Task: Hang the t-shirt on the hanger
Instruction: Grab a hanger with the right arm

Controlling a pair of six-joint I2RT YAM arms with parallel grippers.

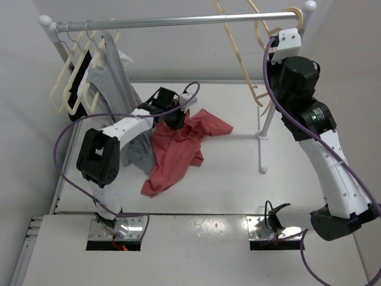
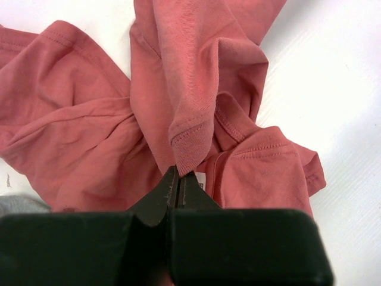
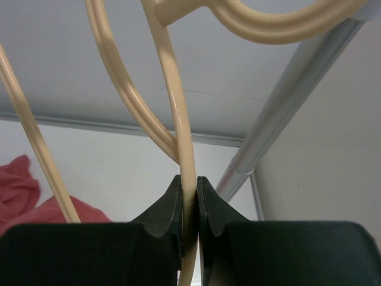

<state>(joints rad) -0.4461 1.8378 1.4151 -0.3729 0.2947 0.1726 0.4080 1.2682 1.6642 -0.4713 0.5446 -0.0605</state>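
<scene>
The salmon-red t-shirt [image 1: 178, 149] lies in a crumpled heap near the middle of the white desk [image 1: 232, 179], a little toward the left edge. One sleeve spreads out toward the right.

The left gripper [image 2: 180, 179] is low over the heap, on the side toward the far edge. Its two black fingers are pressed together. A folded bit of the shirt's hem sits right at their tips, so the gripper is pinching the cloth there. From that spot a ridge of cloth runs away across the heap.

A metal rail [image 1: 178, 22] runs above the far edge of the desk. The pale beige hanger [image 3: 280, 28] hangs on it by its hook, up near the far right corner. The right gripper [image 3: 189, 193] is raised up to it. Its fingers are squeezed on one thin arm of the hanger, and the arm runs straight between them.

Near the far left corner, some cream hangers [image 1: 68, 83] hang on the rail. A grey t-shirt [image 1: 116, 77] hangs with them and droops onto the desk, touching the red one.
</scene>
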